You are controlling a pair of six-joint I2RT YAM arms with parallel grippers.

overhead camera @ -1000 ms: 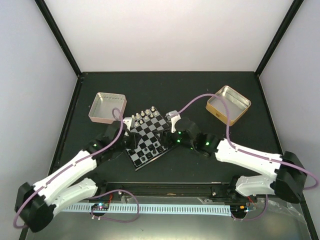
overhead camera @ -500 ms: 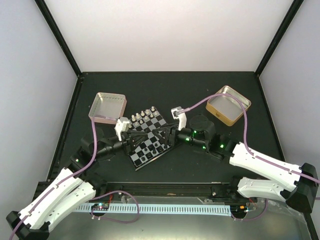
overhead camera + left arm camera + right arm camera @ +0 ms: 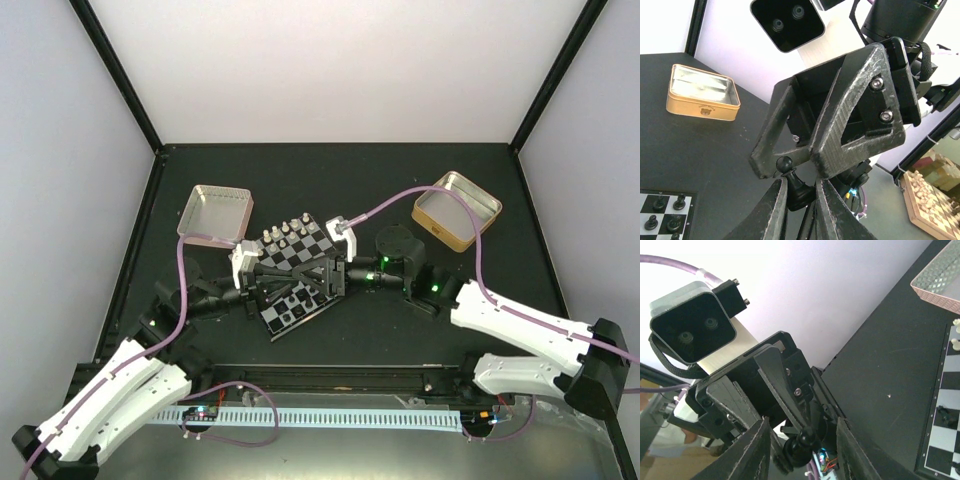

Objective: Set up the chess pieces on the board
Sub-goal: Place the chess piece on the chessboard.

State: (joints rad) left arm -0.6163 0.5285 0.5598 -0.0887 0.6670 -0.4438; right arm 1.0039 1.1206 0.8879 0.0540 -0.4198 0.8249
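Now, left claw clamped on one black pawn, right claw apart around it.

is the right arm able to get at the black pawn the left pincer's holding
Likely yes: the left pincer grips the black pawn low down, leaving its head exposed, and the right pincer has its open jaws either side of it with nothing between.

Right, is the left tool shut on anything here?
Shut on a black chess piece: in the left wrist view the left tool pinches its base, round head sticking up.
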